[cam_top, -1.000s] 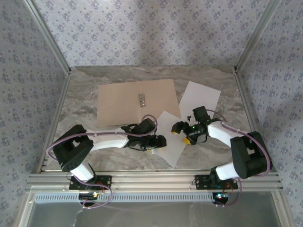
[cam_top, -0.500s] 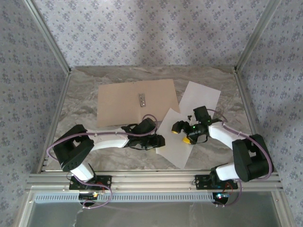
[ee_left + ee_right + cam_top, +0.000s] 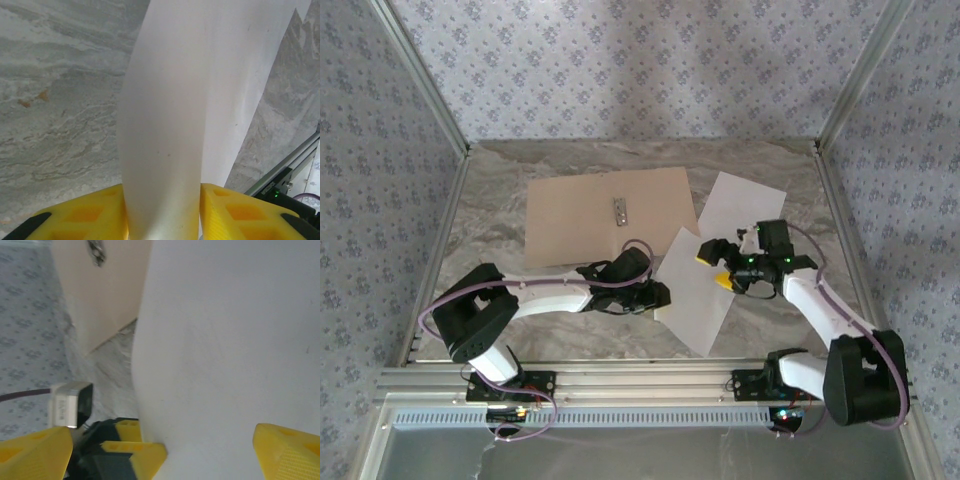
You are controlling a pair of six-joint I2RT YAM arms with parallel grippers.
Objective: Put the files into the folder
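Observation:
The tan folder (image 3: 608,214) lies open and flat at the back middle, its metal clip (image 3: 620,211) on the spine. One white file (image 3: 744,208) lies flat to its right. The other file (image 3: 694,292) lies nearer, overlapping the first. My left gripper (image 3: 658,297) is at this near sheet's left edge, and the paper (image 3: 200,90) bows up in a fold pinched between its yellow fingers (image 3: 85,212). My right gripper (image 3: 713,265) hovers open over the same sheet's right part, its fingers (image 3: 287,447) spread wide. The folder's corner (image 3: 105,295) shows in the right wrist view.
Marble tabletop (image 3: 500,215) with patterned walls on three sides. An aluminium rail (image 3: 640,380) runs along the near edge, and posts (image 3: 825,150) stand at the corners. Bare table lies left of the folder and in front of the left arm.
The left gripper has closed on the near sheet's left edge and buckled it. The right arm has swung to the right and its gripper has opened a little wider.

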